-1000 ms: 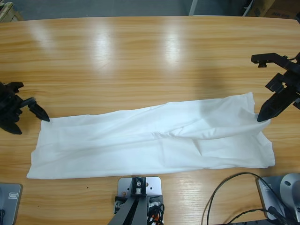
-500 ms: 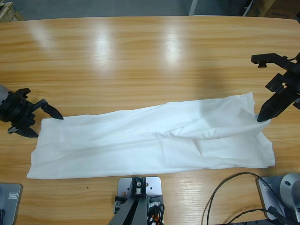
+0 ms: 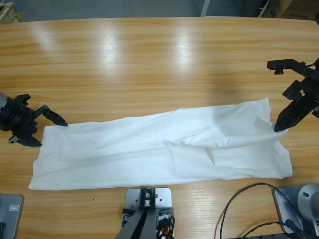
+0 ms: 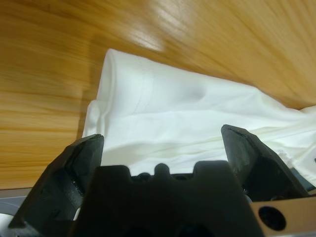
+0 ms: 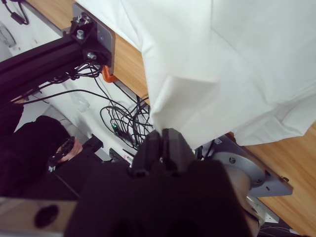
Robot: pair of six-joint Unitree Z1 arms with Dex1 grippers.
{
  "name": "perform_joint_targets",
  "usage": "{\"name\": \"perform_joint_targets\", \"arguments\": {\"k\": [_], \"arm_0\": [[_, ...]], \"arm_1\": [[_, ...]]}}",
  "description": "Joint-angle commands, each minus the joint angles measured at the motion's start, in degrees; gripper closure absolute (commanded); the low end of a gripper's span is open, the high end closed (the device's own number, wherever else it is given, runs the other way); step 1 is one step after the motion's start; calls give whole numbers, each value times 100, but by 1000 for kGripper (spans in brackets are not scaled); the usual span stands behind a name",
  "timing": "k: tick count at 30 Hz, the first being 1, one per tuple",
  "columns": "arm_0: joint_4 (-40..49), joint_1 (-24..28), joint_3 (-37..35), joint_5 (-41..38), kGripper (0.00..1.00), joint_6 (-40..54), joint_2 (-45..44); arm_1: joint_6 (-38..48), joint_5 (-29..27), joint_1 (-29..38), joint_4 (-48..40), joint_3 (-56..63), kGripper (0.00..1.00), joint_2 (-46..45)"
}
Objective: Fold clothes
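High view, T-shirt (image 3: 164,149): lies as a long white band across the near half of the bench (image 3: 149,59), running from 9 o'clock to 3 o'clock, already folded lengthwise.
High view, left hand (image 3: 40,127): at the band's 9 o'clock end, jaws spread, tips just beside the cloth's corner, gripping nothing.
High view, right hand (image 3: 280,127): at the 3 o'clock end, tip holding that end of the cloth up off the bench.
Left wrist view: both black jaws stand wide apart, with the shirt's rounded end lying flat on the wood between and beyond them.
Right wrist view: jaws pressed together, pinching a peak of white fabric that drapes from them.
Step in hand: probably securing both ends for a crosswise fold.
Next move calls for: the left hand closing on its corner before that end lifts.
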Motion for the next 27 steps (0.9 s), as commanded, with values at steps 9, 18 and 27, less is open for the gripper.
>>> {"name": "perform_joint_targets", "arguments": {"k": [9, 18, 27], "arm_0": [[-8, -281, 322, 142, 110, -27, -43], [-189, -341, 317, 198, 110, -140, 126], [-233, -467, 317, 495, 110, -187, 201]], "arm_1": [[-55, -46, -28, -37, 202, 1000, -45], [-55, -46, -28, -55, 206, 1000, -47], [-51, -46, -28, -73, 228, 1000, -63]]}}
